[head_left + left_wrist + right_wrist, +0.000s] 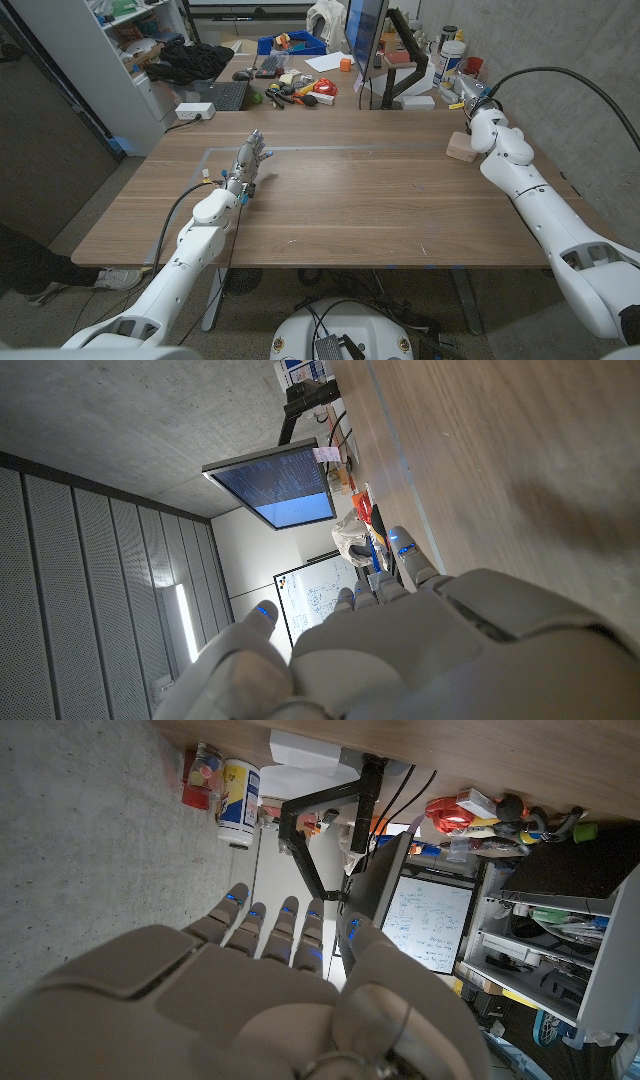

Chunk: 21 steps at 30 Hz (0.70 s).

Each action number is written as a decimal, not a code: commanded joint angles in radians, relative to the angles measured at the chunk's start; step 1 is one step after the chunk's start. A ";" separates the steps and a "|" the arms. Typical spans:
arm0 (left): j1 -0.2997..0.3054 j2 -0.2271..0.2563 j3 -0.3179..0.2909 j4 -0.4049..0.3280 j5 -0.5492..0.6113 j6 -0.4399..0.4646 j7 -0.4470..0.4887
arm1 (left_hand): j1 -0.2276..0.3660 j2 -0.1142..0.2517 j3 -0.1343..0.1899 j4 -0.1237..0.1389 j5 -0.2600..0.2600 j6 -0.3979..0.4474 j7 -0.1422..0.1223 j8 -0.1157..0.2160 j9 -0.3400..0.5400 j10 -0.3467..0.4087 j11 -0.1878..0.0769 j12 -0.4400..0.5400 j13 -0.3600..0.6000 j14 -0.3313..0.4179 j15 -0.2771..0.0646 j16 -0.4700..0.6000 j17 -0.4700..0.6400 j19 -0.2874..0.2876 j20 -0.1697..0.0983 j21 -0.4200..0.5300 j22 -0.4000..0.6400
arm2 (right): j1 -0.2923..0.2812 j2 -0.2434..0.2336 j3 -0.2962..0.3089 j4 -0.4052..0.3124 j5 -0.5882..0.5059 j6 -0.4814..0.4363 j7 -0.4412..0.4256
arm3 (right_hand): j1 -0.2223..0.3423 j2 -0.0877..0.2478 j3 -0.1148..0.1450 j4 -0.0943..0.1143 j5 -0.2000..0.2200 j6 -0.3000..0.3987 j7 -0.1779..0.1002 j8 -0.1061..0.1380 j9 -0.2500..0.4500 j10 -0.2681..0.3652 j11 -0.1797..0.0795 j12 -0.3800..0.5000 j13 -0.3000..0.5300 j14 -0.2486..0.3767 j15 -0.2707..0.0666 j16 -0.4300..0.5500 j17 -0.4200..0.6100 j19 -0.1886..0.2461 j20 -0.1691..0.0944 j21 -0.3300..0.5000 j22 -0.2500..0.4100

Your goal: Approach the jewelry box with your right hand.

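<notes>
The jewelry box (461, 147) is a small pale wooden block near the table's far right edge. My right hand (470, 96) reaches past the box toward the back of the table, and its wrist hangs just beside and above the box. In the right wrist view my right hand (270, 990) has straight fingers and holds nothing. My left hand (252, 160) hovers over the table's left half with its fingers stretched forward and nothing in them. The left wrist view looks along the back of my left hand (400, 640) over bare wood.
A monitor (365, 40) on an arm stands behind the table's far edge, with bottles (450, 55) to its right. A keyboard (225, 95), tools and a dark bundle crowd the desk at the back left. The wooden table (350, 200) stretches between my arms.
</notes>
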 commanded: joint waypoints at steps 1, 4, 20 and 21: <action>-0.002 -0.006 -0.001 0.002 0.002 0.000 0.003 | 0.009 0.114 -0.003 -0.001 0.005 -0.104 -0.003 0.007 0.006 -0.110 -0.004 0.003 0.005 -0.115 -0.010 0.009 0.002 -0.190 -0.039 -0.003 0.002 | 0.023 -0.019 -0.029 0.032 -0.043 -0.004 0.000 | 0.020 0.010 0.010 -0.004 0.005 0.013 -0.003 -0.001 0.006 0.013 -0.010 0.005 0.004 0.012 -0.090 0.003 0.001 0.010 -0.142 0.000 0.003; -0.003 -0.005 -0.001 0.004 0.004 -0.001 0.003 | 0.009 0.114 -0.003 -0.001 0.005 -0.104 -0.003 0.007 0.006 -0.110 -0.003 0.003 0.005 -0.114 -0.010 0.009 0.002 -0.190 -0.039 -0.003 0.002 | 0.028 -0.020 -0.037 0.037 -0.054 -0.008 0.002 | 0.023 0.011 0.011 -0.006 0.006 0.016 -0.004 0.000 0.006 0.015 -0.012 0.005 0.004 0.015 -0.092 0.004 0.001 0.012 -0.142 0.001 0.003; -0.014 -0.005 -0.008 0.029 -0.003 -0.009 -0.012 | 0.008 0.111 -0.006 -0.001 0.006 -0.101 -0.003 0.007 0.006 -0.105 -0.003 0.003 0.005 -0.110 -0.008 0.009 0.002 -0.185 -0.036 -0.004 0.002 | 0.043 -0.025 -0.068 0.060 -0.102 -0.045 0.024 | 0.040 0.011 0.018 -0.013 0.008 0.033 -0.009 0.001 0.006 0.029 -0.018 0.008 0.004 0.025 -0.097 0.005 0.001 0.020 -0.145 0.002 0.004; -0.015 -0.005 -0.008 0.032 -0.003 -0.009 -0.014 | 0.008 0.111 -0.007 -0.001 0.006 -0.101 -0.003 0.007 0.006 -0.104 -0.002 0.003 0.005 -0.110 -0.007 0.009 0.002 -0.185 -0.036 -0.004 0.002 | 0.043 -0.026 -0.070 0.060 -0.106 -0.048 0.026 | 0.040 0.011 0.019 -0.013 0.008 0.033 -0.009 0.001 0.006 0.029 -0.018 0.008 0.004 0.025 -0.097 0.005 0.001 0.020 -0.145 0.002 0.004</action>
